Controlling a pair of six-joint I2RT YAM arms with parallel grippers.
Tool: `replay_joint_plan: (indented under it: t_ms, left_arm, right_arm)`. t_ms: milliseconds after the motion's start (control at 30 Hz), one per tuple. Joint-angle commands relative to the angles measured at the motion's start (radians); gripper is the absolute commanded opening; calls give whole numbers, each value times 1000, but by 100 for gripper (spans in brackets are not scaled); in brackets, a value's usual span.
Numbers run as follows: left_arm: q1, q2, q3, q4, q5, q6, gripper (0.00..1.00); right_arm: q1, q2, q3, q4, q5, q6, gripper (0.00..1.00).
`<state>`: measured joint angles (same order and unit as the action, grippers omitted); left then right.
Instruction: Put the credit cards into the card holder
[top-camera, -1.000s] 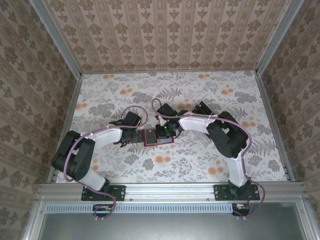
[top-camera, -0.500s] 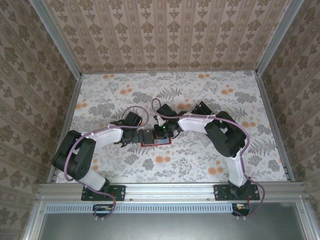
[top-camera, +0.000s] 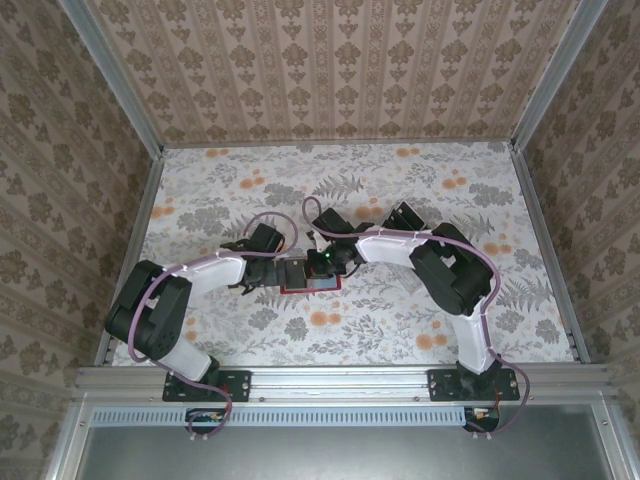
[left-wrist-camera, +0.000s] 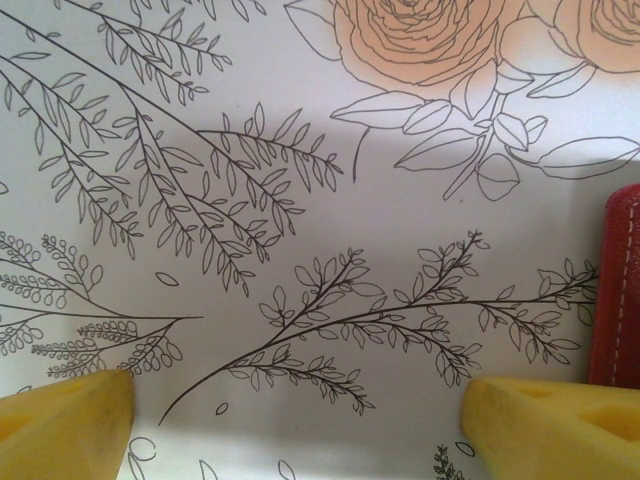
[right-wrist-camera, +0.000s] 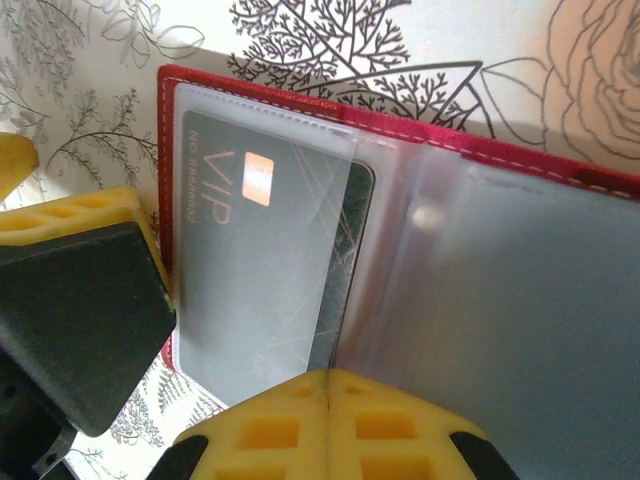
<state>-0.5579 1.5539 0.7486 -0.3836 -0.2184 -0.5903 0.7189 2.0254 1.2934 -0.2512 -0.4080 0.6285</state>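
Starting on the left, my left gripper (left-wrist-camera: 298, 428) hung with its yellow fingers (left-wrist-camera: 60, 428) spread wide over the floral table (left-wrist-camera: 300, 200). The red card holder (left-wrist-camera: 620, 290) lay just outside one finger, not in the gap. That arm was stretched low and inward toward the centre. The right gripper (right-wrist-camera: 330, 400) was squeezed together on something thin and sat at the open holder's near edge, its arm folded inward. I counted one holder and several credit cards (right-wrist-camera: 250, 280), one of which lay under the left clear sleeve (right-wrist-camera: 300, 170).

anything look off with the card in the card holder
Yes: in the right wrist view the black card sits only partly under the clear sleeve of the open red card holder; its edge near the fold pokes out.
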Motion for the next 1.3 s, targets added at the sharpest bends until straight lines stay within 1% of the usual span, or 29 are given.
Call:
replay_joint_plan:
  t_ms: [0,133,233,267,300,367,433,533,567,600,767,933,1067,1133,1267]
  left_arm:
    - [-24,44,-26,143,139,1,100]
    - [-13,9,-28,124,127,9,100]
    - [10,-29,-32,107,123,16,100]
    - [22,-47,-36,102,127,18,100]
    - [32,-63,-39,96,128,20,100]
    - [57,-104,-44,82,129,28,100]
    - [79,-143,-49,63,129,35,100]
    - [96,-193,-51,39,132,44,100]
    - [122,-209,-52,31,132,45,100]
    - [129,-222,-55,27,134,46,100]
    - [135,-284,-80,36,158,38,100]
    - [130,-314,-111,53,179,28,100]
    - [129,-294,-120,46,176,21,100]
    - [125,-279,-126,52,176,20,100]
    - [112,-249,-131,58,167,22,100]
  right_arm:
    - [-18,-68,-14,-27,43,-5,1]
    - [-30,-89,-12,-42,52,-12,1]
    - [-38,-112,-20,-57,80,-22,2]
    - [-41,-121,-23,-68,97,-28,5]
    - [-44,-129,-26,-77,113,-34,10]
    - [-51,-144,-31,-98,140,-52,26]
    - [-58,-151,-31,-118,155,-72,34]
    - [-64,-148,-24,-136,161,-94,38]
    - [-65,-144,-21,-139,158,-98,39]
    - [-67,-141,-18,-140,156,-101,39]
    - [-67,-110,1,-139,125,-108,42]
    - [-58,-107,4,-130,108,-99,43]
    - [-31,-116,13,-124,98,-83,40]
    - [-13,-113,19,-119,94,-72,35]
    - [23,-96,25,-109,88,-50,16]
